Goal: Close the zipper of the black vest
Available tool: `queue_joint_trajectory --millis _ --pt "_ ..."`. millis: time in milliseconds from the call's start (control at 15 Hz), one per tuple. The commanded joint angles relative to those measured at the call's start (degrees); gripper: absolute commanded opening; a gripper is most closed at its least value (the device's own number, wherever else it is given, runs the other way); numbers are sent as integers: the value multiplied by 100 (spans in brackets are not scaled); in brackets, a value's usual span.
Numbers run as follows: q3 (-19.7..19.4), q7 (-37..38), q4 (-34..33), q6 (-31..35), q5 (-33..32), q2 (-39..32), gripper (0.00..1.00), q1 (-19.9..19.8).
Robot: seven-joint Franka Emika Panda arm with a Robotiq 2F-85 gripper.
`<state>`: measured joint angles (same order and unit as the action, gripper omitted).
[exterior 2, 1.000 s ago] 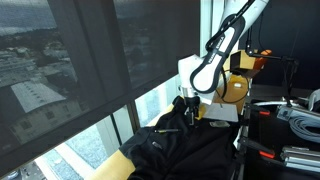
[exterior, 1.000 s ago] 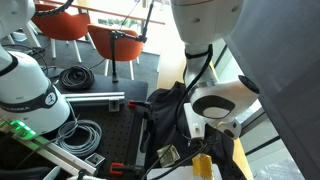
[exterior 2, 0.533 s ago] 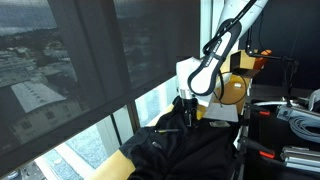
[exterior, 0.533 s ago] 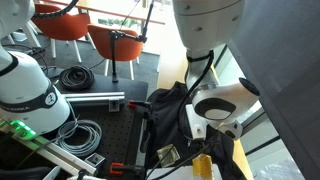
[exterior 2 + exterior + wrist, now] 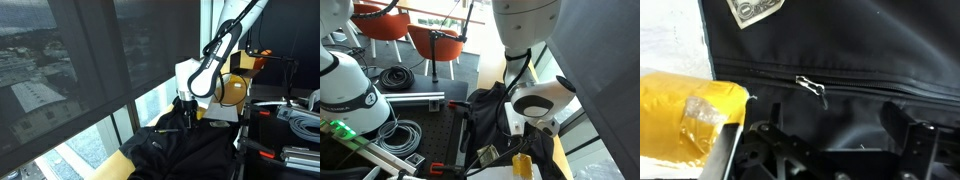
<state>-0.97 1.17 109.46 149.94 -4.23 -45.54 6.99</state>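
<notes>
The black vest (image 5: 483,108) lies spread on the table, and it also shows in an exterior view (image 5: 185,150). In the wrist view its zipper seam runs across the vest (image 5: 870,50), with the small metal zipper pull (image 5: 812,88) lying on the seam. My gripper (image 5: 835,132) hovers just below the pull, with its two dark fingers spread wide and only fabric between them. In both exterior views the gripper (image 5: 188,108) points down at the vest's upper edge; in the second it shows below the white wrist (image 5: 538,105).
A yellow padded object (image 5: 688,115) lies next to the vest, close to one finger. A dollar bill (image 5: 755,10) is on the vest. A white robot base (image 5: 345,85), cable coils (image 5: 395,75) and orange chairs (image 5: 390,25) stand nearby. A window (image 5: 80,60) borders the table.
The wrist has shifted very slightly sideways over the vest. The vest and zipper pull have not visibly moved.
</notes>
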Motion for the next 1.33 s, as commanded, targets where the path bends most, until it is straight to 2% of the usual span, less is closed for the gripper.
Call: queue_joint_trajectory --millis 0,200,267,333,533,933,1067,1267 --pt "-133 190 115 123 -126 20 100 88" --pt "-178 216 145 122 -137 44 100 89" --pt "-188 223 134 118 -138 40 75 92" --pt "-196 227 130 117 -138 38 74 93" --pt "-219 257 129 123 -142 23 49 105" --pt "-222 312 98 87 -133 9 5 116" --pt "-219 324 95 81 -130 6 0 116" --pt "-233 324 103 74 -134 17 2 113"
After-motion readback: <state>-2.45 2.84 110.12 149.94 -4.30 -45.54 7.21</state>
